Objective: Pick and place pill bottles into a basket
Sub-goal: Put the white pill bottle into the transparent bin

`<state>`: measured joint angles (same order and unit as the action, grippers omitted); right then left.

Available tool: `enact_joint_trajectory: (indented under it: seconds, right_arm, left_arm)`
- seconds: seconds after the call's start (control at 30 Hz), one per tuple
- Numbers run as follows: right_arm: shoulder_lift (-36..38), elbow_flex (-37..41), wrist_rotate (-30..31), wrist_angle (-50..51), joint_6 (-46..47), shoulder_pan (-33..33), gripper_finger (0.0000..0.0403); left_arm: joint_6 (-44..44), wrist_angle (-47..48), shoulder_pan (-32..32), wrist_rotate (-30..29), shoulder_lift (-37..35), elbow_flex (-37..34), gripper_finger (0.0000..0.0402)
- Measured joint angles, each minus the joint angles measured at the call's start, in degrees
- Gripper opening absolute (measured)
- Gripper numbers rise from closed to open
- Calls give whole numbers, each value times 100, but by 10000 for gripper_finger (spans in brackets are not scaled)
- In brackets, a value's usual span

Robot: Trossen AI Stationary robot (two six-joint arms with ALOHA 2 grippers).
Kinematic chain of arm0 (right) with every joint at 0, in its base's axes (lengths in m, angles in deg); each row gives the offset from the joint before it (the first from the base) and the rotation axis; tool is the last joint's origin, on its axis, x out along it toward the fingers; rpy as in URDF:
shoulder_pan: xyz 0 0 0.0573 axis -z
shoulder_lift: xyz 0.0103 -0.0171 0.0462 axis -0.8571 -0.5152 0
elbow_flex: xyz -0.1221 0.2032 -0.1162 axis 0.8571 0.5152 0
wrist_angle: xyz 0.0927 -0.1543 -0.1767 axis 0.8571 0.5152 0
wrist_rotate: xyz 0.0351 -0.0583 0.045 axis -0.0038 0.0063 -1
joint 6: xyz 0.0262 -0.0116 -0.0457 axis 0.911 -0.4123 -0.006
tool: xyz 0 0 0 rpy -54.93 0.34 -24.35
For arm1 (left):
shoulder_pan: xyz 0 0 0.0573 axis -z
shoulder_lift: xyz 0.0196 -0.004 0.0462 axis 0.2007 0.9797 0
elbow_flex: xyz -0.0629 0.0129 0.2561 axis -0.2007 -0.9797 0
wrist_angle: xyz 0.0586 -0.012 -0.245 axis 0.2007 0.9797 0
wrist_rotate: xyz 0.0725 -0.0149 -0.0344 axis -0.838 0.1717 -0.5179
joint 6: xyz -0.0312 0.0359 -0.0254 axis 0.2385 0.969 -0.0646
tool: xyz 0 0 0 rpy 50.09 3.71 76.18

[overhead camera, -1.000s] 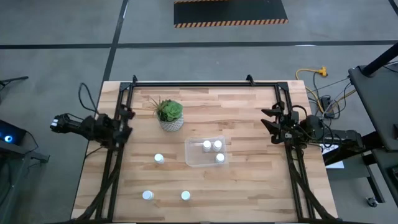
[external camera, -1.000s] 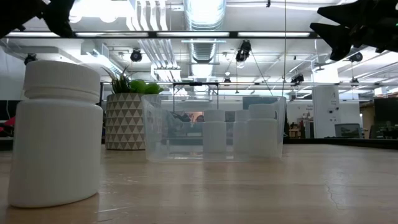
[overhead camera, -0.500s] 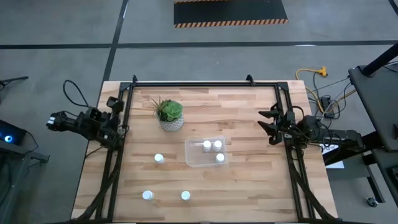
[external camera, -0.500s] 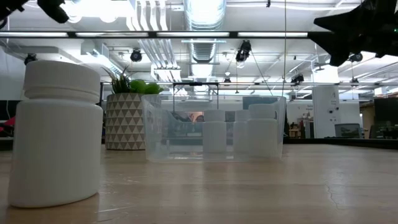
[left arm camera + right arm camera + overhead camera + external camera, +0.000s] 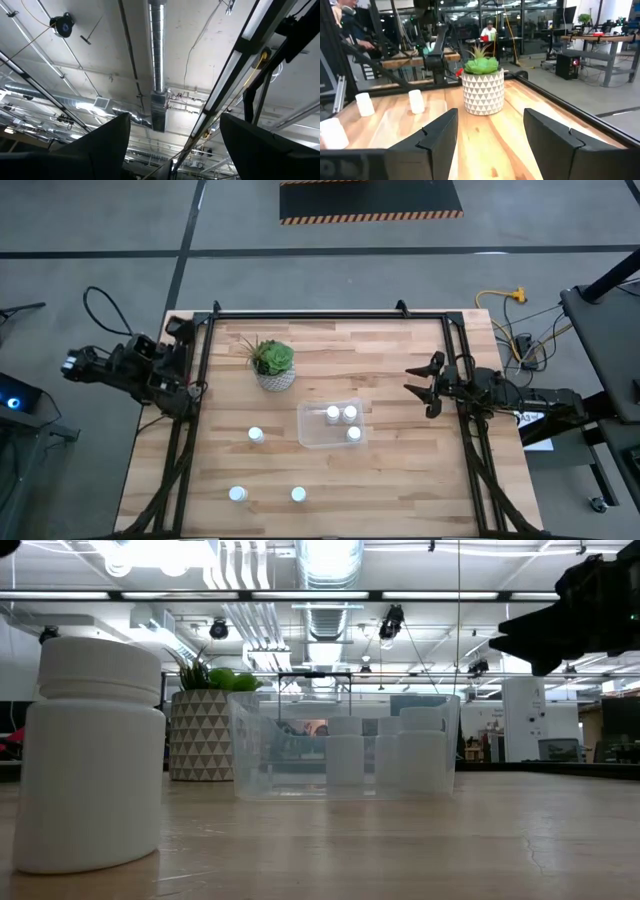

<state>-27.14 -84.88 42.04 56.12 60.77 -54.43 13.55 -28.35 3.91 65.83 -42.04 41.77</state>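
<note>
Bottles (image 5: 349, 414): I count three in the basket (image 5: 312, 434), three on the counter (image 5: 400, 480) beside it. Both jaws wide, empty: left gripper (image 5: 179, 350) and right gripper (image 5: 420, 384) flank the basket.

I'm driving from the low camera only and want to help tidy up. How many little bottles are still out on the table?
Observer: Three pill bottles are outside the basket; one stands left of it and two stand near the front edge.
Operator: And how many are inside?
Observer: Three, seen from above: two toward the potted plant side, one in the front corner.
Operator: Where are the arms?
Observer: The right gripper is open over the table's right edge; the left gripper is off the left edge, its camera pointing at the ceiling.
</note>
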Motion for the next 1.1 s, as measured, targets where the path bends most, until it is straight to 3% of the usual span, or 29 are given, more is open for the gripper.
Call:
enact_joint_trajectory:
  seconds: [0.63, 0.83, 0.93, 1.1]
  right_arm:
    - [-210, -2, -2, -3, -7, -2, 215]
    - [-210, -2, -2, -4, -4, -2, 215]
    - [-210, -2, 0, -7, -13, -2, 215]
    - [-210, -2, 2, -7, -7, -2, 215]
  left_arm:
    - [-15, 34, 0, 8, 2400, 2641, 290]
    - [-396, 33, 3, 649, 2889, 3536, 290]
    - [-794, 1050, 0, 716, 2991, 3932, 290]
    - [-1053, 4102, 55, 820, 2989, 4917, 290]
